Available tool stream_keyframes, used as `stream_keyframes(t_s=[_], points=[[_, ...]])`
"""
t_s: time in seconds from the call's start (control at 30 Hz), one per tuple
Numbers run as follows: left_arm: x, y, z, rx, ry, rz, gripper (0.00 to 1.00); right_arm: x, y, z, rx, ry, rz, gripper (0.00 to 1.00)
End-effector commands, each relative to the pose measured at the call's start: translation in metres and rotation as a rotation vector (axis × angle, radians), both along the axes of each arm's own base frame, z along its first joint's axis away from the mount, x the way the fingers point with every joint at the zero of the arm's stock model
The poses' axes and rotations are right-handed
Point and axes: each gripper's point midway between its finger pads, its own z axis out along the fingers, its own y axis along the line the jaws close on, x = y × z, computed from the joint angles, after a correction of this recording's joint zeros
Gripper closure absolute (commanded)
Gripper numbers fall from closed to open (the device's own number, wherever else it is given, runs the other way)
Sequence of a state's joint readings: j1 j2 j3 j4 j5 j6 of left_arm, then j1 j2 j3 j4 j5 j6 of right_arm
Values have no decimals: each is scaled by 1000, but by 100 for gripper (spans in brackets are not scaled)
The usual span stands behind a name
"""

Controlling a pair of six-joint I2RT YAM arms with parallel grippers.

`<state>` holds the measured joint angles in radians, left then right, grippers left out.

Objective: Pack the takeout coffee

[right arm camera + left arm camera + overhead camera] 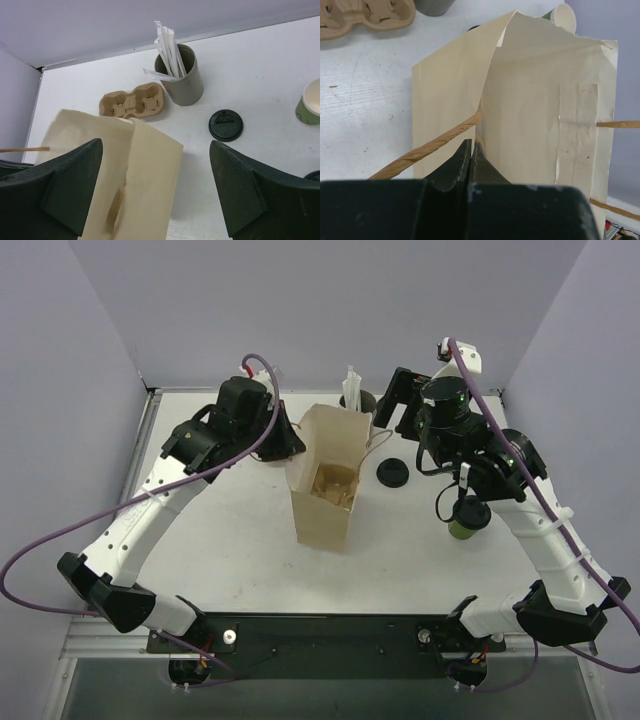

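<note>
The takeout coffee cup [462, 528] is green and stands on the table at the right, under my right arm. Its open pale mouth [310, 105] shows in the right wrist view, and its rim [565, 17] peeks over the bag in the left wrist view. Its round black lid [393, 473] [225, 125] lies flat on the table between bag and cup. A tan paper bag [325, 480] [535, 115] [145, 180] stands upright in the middle, mouth open. My left gripper [292, 445] [471, 143] is shut on the bag's left edge. My right gripper [385, 412] [156, 145] hangs open beside the bag's right side, holding nothing.
A grey cup with white straws [355, 395] [182, 75] stands behind the bag. A brown pulp cup carrier [132, 102] [365, 15] lies on the table next to it. The bag's twisted paper handle [430, 150] runs past my left fingers. Walls close the table at the back and sides.
</note>
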<state>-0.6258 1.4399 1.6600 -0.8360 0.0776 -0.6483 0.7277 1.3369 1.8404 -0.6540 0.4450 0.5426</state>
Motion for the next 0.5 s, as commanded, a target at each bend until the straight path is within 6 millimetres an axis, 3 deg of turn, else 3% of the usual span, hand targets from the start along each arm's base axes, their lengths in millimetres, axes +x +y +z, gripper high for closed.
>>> stream_keyframes(t_s=[0.0,0.17,0.2,0.27,0.3,0.37,0.43,0.47], points=[[-4,11,53,-68,-66,73,100,-3,-21,-16,-38,51,-98,17],[-3,22,6,41,28,129,100,-3,-27,-32,-26,88,-115,17],[-5,25,-19,81,73,131,100,-4,-27,-40,-29,109,-109,17],[0,24,-47,108,92,142,100,-2,-31,-51,-27,135,-120,17],[-5,29,-91,177,159,140,100,-2,-31,-65,-41,168,-115,17],[-1,25,-120,181,175,135,100,-2,-35,-78,-43,199,-125,17],[-2,24,-134,186,179,128,100,-3,-32,-93,-40,245,-104,17],[-1,24,-130,179,165,126,100,-4,-33,-97,-41,256,-104,17]])
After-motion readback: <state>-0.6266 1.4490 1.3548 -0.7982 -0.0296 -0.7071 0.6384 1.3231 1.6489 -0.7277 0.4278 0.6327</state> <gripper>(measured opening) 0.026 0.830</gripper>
